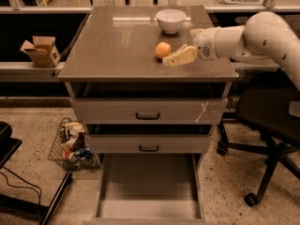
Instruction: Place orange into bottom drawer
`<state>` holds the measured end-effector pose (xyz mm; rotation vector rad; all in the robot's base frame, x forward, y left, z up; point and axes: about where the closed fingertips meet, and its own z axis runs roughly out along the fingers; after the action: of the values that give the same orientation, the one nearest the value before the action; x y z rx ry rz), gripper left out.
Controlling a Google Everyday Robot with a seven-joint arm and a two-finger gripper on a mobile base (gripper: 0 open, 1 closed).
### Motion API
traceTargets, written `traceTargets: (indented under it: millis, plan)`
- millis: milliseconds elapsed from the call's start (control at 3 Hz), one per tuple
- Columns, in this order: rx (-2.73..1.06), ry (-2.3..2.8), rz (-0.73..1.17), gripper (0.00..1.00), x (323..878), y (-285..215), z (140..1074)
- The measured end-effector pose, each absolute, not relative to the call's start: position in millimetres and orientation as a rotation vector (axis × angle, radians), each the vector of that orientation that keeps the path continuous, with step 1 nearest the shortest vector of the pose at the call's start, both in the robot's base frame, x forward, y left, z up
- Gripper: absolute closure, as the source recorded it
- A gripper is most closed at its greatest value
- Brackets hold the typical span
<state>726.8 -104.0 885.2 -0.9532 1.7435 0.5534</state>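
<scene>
The orange (162,49) sits on the brown cabinet top (117,46), in front of a white bowl (170,20). My gripper (174,59) reaches in from the right, just above the cabinet top, with its cream fingers (180,57) right next to the orange's right side. It holds nothing. The bottom drawer (149,187) is pulled out at floor level, a grey tray with a bare floor. The two upper drawers (148,110) with black handles are shut.
A black office chair (267,121) stands right of the cabinet. A wire basket of items (70,145) sits on the floor at the left. A cardboard box (40,50) rests on a shelf at the left. A black base (18,172) lies at the lower left.
</scene>
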Motion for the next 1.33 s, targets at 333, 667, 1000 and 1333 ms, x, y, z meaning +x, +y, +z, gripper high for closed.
traceTargets:
  millis: [333,667,1000,1333]
  plan:
    - [-0.954,1.726,0.610,0.00,755,-74,871]
    - [-0.951,1.713,0.642,0.00,775,-54,859]
    - [-0.954,1.711,0.651,0.14,788,-46,841]
    - [-0.965,1.708,0.655,0.37,793,-46,826]
